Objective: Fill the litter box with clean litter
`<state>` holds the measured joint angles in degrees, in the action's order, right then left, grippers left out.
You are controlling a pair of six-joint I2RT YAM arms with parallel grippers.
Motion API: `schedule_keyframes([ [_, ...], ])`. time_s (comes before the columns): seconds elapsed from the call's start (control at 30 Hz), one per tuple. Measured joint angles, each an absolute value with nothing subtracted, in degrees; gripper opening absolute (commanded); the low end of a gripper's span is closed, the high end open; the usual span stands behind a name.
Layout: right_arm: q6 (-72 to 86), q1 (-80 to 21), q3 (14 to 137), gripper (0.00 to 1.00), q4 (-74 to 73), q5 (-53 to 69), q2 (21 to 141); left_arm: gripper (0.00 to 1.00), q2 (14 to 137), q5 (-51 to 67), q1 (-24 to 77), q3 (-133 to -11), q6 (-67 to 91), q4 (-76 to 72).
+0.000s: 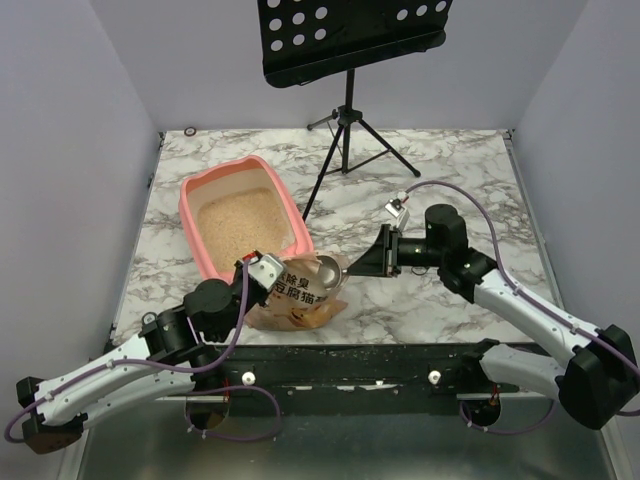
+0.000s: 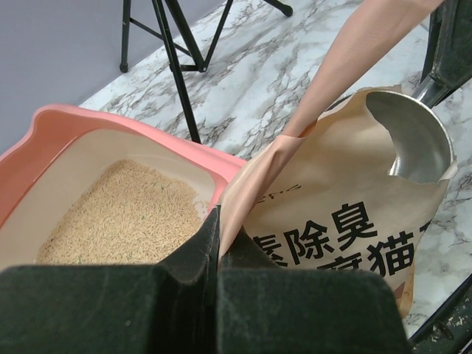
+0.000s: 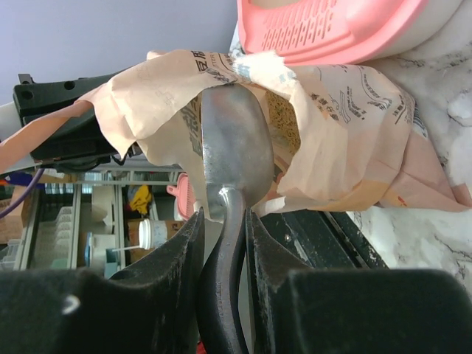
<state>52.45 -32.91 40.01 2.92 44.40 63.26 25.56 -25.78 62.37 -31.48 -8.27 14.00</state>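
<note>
The pink litter box [image 1: 190, 215] stands left of centre with beige litter [image 1: 243, 224] in it; it also shows in the left wrist view [image 2: 44, 129] with the litter [image 2: 122, 214]. The orange-tan litter bag [image 1: 300, 300] lies at the box's near end. My left gripper [image 1: 258, 268] is shut on the bag's top edge [image 2: 243, 199]. My right gripper [image 1: 372, 262] is shut on the black handle of a metal scoop [image 1: 330, 268], whose bowl [image 3: 232, 140] sits in the bag's mouth. The scoop bowl looks empty in the left wrist view [image 2: 417, 136].
A black music stand [image 1: 345, 95] on a tripod stands behind the box, one leg reaching toward the box's right rim. The marble tabletop [image 1: 450, 180] ends at a black front rail [image 1: 350, 365]. The grate ledge of the box [image 3: 324, 33] shows above the bag.
</note>
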Motion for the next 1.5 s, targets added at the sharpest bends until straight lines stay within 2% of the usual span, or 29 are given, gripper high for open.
schedule_keyframes([
  [1.03, 52.0, -15.3, 32.9, 0.01, -10.8, 51.2, 46.6, 0.00, 27.7, -23.2, 62.4, -31.4, -8.4, 11.4],
  [1.5, 58.1, -14.2, 33.8, 0.01, -12.2, 52.0, 40.6, 0.00, 22.6, -24.9, 62.6, -30.7, -8.4, 13.2],
])
